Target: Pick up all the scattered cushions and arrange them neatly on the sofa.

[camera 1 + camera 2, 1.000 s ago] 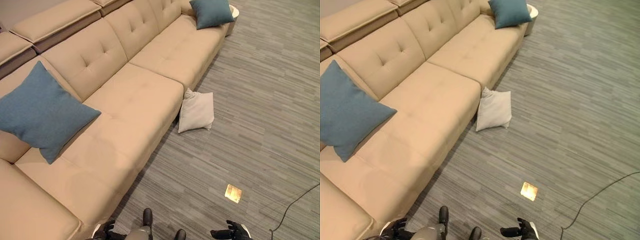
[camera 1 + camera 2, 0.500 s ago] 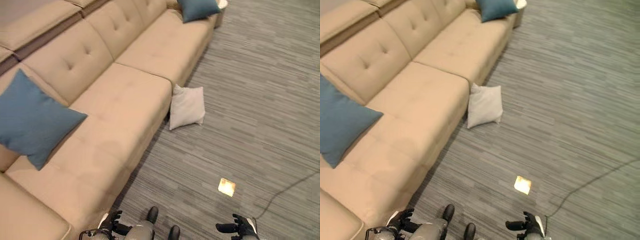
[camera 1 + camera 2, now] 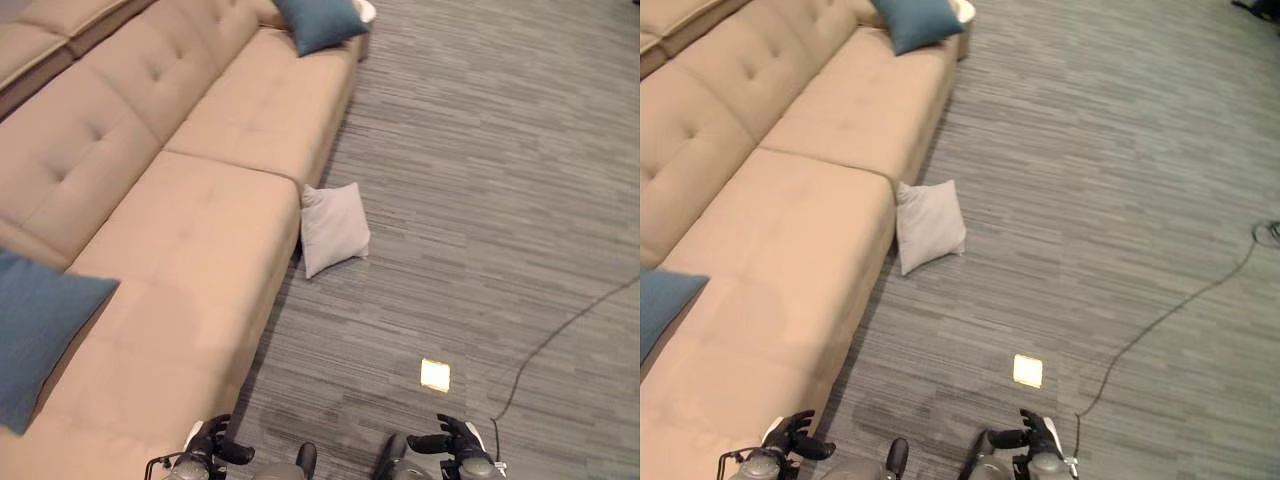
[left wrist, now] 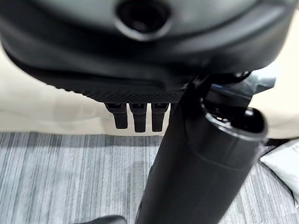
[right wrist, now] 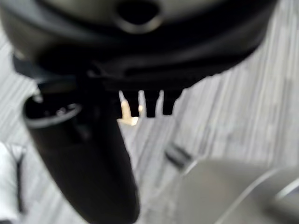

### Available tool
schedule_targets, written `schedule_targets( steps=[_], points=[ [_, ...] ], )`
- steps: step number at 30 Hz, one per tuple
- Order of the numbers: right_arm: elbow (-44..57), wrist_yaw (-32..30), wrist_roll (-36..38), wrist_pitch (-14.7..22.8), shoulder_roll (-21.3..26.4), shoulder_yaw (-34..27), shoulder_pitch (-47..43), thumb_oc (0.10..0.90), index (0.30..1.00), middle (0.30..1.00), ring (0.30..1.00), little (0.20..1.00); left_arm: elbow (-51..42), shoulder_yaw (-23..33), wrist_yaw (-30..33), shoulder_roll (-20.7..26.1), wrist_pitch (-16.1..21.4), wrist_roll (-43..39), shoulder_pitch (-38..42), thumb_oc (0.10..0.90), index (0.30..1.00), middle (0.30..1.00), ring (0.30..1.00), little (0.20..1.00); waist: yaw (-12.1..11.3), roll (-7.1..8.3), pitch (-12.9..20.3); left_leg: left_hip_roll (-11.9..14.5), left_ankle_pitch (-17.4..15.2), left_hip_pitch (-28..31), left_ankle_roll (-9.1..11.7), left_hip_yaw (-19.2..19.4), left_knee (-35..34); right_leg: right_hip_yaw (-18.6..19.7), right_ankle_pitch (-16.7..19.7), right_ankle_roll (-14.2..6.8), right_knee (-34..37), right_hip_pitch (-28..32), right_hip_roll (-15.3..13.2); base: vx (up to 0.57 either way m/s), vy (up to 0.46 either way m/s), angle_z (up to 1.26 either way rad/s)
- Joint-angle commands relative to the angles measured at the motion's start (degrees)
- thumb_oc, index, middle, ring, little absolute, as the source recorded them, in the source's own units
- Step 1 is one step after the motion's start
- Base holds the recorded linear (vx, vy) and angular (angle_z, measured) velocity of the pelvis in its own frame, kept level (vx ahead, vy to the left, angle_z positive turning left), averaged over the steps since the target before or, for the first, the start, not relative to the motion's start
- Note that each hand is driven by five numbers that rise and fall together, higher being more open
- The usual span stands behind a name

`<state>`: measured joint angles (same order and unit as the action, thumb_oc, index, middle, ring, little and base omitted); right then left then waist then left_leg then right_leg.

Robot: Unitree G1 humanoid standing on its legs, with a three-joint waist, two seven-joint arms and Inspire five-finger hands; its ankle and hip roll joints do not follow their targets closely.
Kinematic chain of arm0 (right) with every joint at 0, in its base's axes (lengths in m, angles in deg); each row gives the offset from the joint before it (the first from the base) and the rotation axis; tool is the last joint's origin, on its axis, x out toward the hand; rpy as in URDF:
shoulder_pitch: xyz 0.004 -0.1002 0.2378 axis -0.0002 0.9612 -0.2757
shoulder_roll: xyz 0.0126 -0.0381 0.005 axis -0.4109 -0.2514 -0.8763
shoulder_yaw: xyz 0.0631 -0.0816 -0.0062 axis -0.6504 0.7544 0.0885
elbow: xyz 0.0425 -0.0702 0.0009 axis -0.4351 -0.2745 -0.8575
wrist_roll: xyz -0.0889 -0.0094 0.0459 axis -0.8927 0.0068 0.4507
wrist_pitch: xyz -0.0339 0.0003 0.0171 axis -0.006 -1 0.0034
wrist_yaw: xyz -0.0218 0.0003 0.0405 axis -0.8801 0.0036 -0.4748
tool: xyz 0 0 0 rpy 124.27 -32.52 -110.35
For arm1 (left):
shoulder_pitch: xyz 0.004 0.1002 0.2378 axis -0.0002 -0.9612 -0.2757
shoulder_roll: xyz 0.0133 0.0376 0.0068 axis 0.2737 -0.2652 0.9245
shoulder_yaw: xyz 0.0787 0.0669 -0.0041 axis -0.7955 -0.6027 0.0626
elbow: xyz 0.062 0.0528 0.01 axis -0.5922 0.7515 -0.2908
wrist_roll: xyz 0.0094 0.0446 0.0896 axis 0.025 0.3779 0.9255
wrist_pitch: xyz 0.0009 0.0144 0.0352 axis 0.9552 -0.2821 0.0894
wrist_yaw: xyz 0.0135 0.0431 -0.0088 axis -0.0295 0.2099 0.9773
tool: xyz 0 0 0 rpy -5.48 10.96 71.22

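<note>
Sofa: I see the long beige sofa [image 3: 180,200] running along the left of the grey carpet floor [image 3: 500,180]; I take it as my landmark.
White cushion: the white cushion [image 3: 333,227] lies on the floor, leaning against the sofa's front edge near the seam between two seat sections; nothing holds it.
Far blue cushion: a blue cushion [image 3: 317,22] sits on the sofa's far end, propped against the armrest; a small white object [image 3: 366,10] shows just past it, at the sofa's end.
Near blue cushion: a second blue cushion [image 3: 40,335] rests on the sofa's near seat, against the backrest; it is cut by the picture's edge.
Floor plate: a small shiny square plate [image 3: 435,375] is set in the floor, well apart from the sofa's front.
Left hand: my left hand [image 3: 212,448] hangs low beside the sofa's near front corner; fingers relaxed, holding nothing; well apart from the white cushion.
Right hand: my right hand [image 3: 452,445] hangs low out on the floor, farther from the sofa, near the plate; fingers loose and empty; the white cushion lies well ahead of it, toward the sofa.
</note>
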<state>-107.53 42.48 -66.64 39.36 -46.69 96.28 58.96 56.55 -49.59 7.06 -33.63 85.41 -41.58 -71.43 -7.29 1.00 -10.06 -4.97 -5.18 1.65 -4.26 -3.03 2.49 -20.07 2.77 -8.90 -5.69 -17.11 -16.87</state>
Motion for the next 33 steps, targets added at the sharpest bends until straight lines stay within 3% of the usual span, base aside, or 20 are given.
schedule_targets(
  steps=[1, 4, 6, 7, 9, 10, 12, 13, 14, 15, 19, 21, 24, 26, 29, 30, 32, 33],
  points=[
    [0.9, -1.8, -1.1, 1.1, 3.7, -0.6, 1.4, 0.800, 0.900, 0.900, 0.900, 0.900, -1.7, 0.3, 0.8, -0.1, 3.1, -0.7, 0.3, 0.800, 0.900, 0.900, 0.900, 0.900, -0.9, 0.84, 3.0, 4.9, -7.6, 3.9, 3.6, -4.1, 3.5, 1.9, 3.3, -0.2, -0.9, 3.2, 5.1, 0.37, -0.144, 0.30],
    [1.0, -2.3, 0.0, 1.5, 3.3, -1.2, 3.5, 0.800, 0.900, 0.900, 0.900, 0.900, -1.8, 0.3, 0.8, -0.9, 3.0, -1.9, -0.1, 0.800, 0.900, 0.900, 0.900, 0.900, 0.0, 0.69, 4.1, 7.8, -4.3, 3.1, 5.7, -4.2, 9.1, 1.5, 1.9, 1.8, 0.6, 6.3, 8.5, 0.31, -0.236, 0.44],
    [1.1, -2.7, 1.4, 2.1, 3.4, -1.5, 3.7, 0.800, 0.900, 0.900, 0.900, 0.900, -2.5, -0.3, 0.7, -1.3, 2.9, -2.4, 0.5, 0.800, 0.900, 0.900, 0.900, 0.900, 0.0, 1.05, 3.4, 9.1, -0.7, -2.2, 6.3, -3.5, 18.9, 1.3, 0.7, 3.3, 2.3, 8.7, 9.7, 0.12, -0.222, 0.43],
    [1.1, -2.7, 1.4, 2.1, 3.3, -1.5, 3.6, 0.800, 0.900, 0.900, 0.900, 0.900, -2.5, -0.3, 0.7, -1.2, 2.9, -2.4, 0.5, 0.800, 0.900, 0.900, 0.900, 0.900, 0.2, 1.29, 3.5, 8.9, -0.5, -2.6, 6.3, -3.7, 18.8, 1.2, 0.8, 3.3, 2.4, 8.5, 9.4, 0.06, -0.168, 0.06],
    [0.9, -3.4, 2.5, 2.1, 3.7, -1.8, 3.6, 0.800, 0.900, 0.900, 0.900, 0.900, -3.3, -1.1, 0.5, -1.6, 2.7, -2.9, 1.4, 0.800, 0.900, 0.900, 0.900, 0.900, 0.0, 2.26, 2.2, 10.3, 3.5, -9.1, 6.1, -1.1, 29.2, 0.7, -1.0, 5.7, 4.5, 11.6, 10.8, 0.14, -0.258, -0.14],
    [0.7, -3.3, 2.6, 2.0, 3.8, -1.8, 3.6, 0.800, 0.900, 0.900, 0.900, 0.900, -3.7, -1.3, 0.4, -1.7, 2.8, -3.0, 1.6, 0.800, 0.900, 0.900, 0.900, 0.900, -0.4, 2.11, 1.6, 10.3, 2.1, -10.9, 5.9, -0.5, 30.8, 1.1, -1.5, 5.9, 5.1, 12.5, 11.4, 0.18, -0.214, -0.09],
    [0.7, -3.4, 2.7, 2.1, 4.1, -1.6, 3.5, 0.800, 0.900, 0.900, 0.900, 0.900, -3.9, -1.9, 0.4, -2.2, 2.8, -3.1, 2.1, 0.800, 0.900, 0.900, 0.900, 0.900, -0.9, 2.42, 1.2, 7.7, -0.2, -13.7, 5.7, -0.4, 29.1, 1.6, -2.1, 5.6, 6.0, 13.9, 11.7, 0.14, -0.057, 0.10],
    [0.7, -3.4, 2.7, 2.1, 4.0, -1.6, 3.4, 0.800, 0.900, 0.900, 0.900, 0.900, -3.9, -1.9, 0.4, -2.1, 2.8, -3.1, 2.1, 0.800, 0.900, 0.900, 0.900, 0.900, -0.7, 2.72, 1.4, 7.3, 0.2, -13.9, 5.7, -0.5, 28.7, 1.5, -2.1, 5.5, 6.0, 13.6, 11.4, 0.15, -0.028, 0.03],
    [0.9, -3.4, 2.7, 2.2, 4.3, -1.6, 3.4, 0.800, 0.900, 0.900, 0.900, 0.900, -4.1, -2.2, 0.4, -2.3, 2.9, -3.0, 2.3, 0.800, 0.900, 0.900, 0.900, 0.900, -1.0, 2.98, 1.1, 5.6, -1.8, -15.3, 5.3, 0.4, 25.5, 1.5, -2.5, 5.1, 6.6, 14.5, 11.5, 0.20, -0.002, -0.08],
    [1.0, -3.6, 2.3, 2.4, 4.4, -1.3, 3.5, 0.800, 0.900, 0.900, 0.900, 0.900, -4.1, -2.3, 0.4, -2.6, 2.9, -2.9, 2.5, 0.800, 0.900, 0.900, 0.900, 0.900, -1.6, 2.66, 0.9, 4.2, -1.8, -16.0, 5.4, 1.8, 19.2, 1.6, -3.2, 4.7, 7.0, 15.6, 12.2, 0.26, 0.004, -0.22],
    [1.4, -3.7, 2.0, 2.3, 4.2, -0.8, 3.3, 0.800, 0.900, 0.900, 0.900, 0.900, -4.3, -2.2, 0.1, -2.1, 3.1, -2.8, 2.0, 0.800, 0.900, 0.900, 0.900, 0.900, -3.5, 1.96, 1.1, 1.3, 5.8, -19.6, 5.9, 2.7, 9.7, 3.1, -5.0, 5.0, 7.5, 18.1, 15.3, 0.20, 0.032, 0.01],
    [1.4, -3.7, 1.9, 2.2, 4.0, -0.7, 3.4, 0.800, 0.900, 0.900, 0.900, 0.900, -4.3, -2.1, -0.1, -1.9, 3.1, -2.9, 1.9, 0.800, 0.900, 0.900, 0.900, 0.900, -4.0, 1.99, 1.0, 1.2, 6.6, -19.7, 6.0, 3.2, 9.0, 3.7, -5.4, 5.1, 7.5, 19.0, 15.9, 0.19, 0.040, -0.16],
    [1.4, -2.9, 0.1, 2.2, 3.2, 0.4, 3.5, 0.800, 0.900, 0.900, 0.900, 0.900, -3.4, -0.5, -0.6, -1.2, 2.9, -3.2, 0.1, 0.800, 0.900, 0.900, 0.900, 0.900, -5.6, 3.39, 2.5, -0.3, 5.6, -16.1, 4.6, 0.2, 6.8, 4.4, -7.6, 4.5, 4.3, 20.0, 16.0, 0.26, 0.071, -0.64],
    [1.8, -2.3, -0.4, 2.2, 2.5, 0.7, 2.9, 0.800, 0.900, 0.900, 0.900, 0.900, -3.1, 0.0, -0.7, -0.6, 2.6, -3.0, -0.2, 0.800, 0.900, 0.900, 0.900, 0.900, -6.4, 3.98, 2.7, 0.0, 4.4, -14.3, 3.6, 0.5, 6.9, 4.1, -8.2, 3.5, -1.3, 19.4, 15.0, 0.18, 0.091, -0.15],
    [1.9, -1.7, -0.4, 2.1, 2.4, 0.6, 2.1, 0.800, 0.900, 0.900, 0.900, 0.900, -3.4, 0.2, -0.9, 0.1, 2.5, -2.9, -0.2, 0.800, 0.900, 0.900, 0.900, 0.900, -6.1, 3.52, 2.5, 0.4, 3.7, -12.8, 2.5, 0.0, 6.8, 3.4, -6.9, 1.4, -9.8, 16.1, 13.2, 0.10, 0.098, -0.02],
    [2.4, -1.3, -0.3, 2.2, 2.2, 0.6, 0.8, 0.800, 0.900, 0.900, 0.900, 0.900, -3.3, 0.0, -0.7, 0.6, 2.7, -2.6, 0.2, 0.800, 0.900, 0.900, 0.900, 0.900, -4.8, 1.83, 1.8, 0.8, 2.9, -10.6, 1.1, -1.4, 6.1, 3.5, -4.1, -0.4, -19.3, 10.6, 11.0, 0.12, 0.134, -0.06],
    [2.4, -1.3, -0.3, 2.2, 2.2, 0.7, 0.8, 0.800, 0.900, 0.900, 0.900, 0.900, -3.3, 0.0, -0.7, 0.6, 2.7, -2.6, 0.2, 0.800, 0.900, 0.900, 0.900, 0.900, -4.8, 1.87, 1.8, 0.7, 2.9, -10.6, 1.1, -1.4, 6.1, 3.5, -4.2, -0.4, -19.5, 10.5, 10.9, 0.11, 0.058, 0.12],
    [2.8, -1.0, 0.0, 2.4, 2.3, 0.8, 0.7, 0.800, 0.900, 0.900, 0.900, 0.900, -3.5, -0.1, -0.5, 0.5, 2.8, -3.0, 0.2, 0.800, 0.900, 0.900, 0.900, 0.900, -4.1, 1.33, 2.0, 0.6, 2.5, -8.8, 0.8, -2.7, 4.5, 4.1, -4.6, 0.7, -17.2, 8.9, 10.3, 0.12, 0.007, 0.38]
  ],
)
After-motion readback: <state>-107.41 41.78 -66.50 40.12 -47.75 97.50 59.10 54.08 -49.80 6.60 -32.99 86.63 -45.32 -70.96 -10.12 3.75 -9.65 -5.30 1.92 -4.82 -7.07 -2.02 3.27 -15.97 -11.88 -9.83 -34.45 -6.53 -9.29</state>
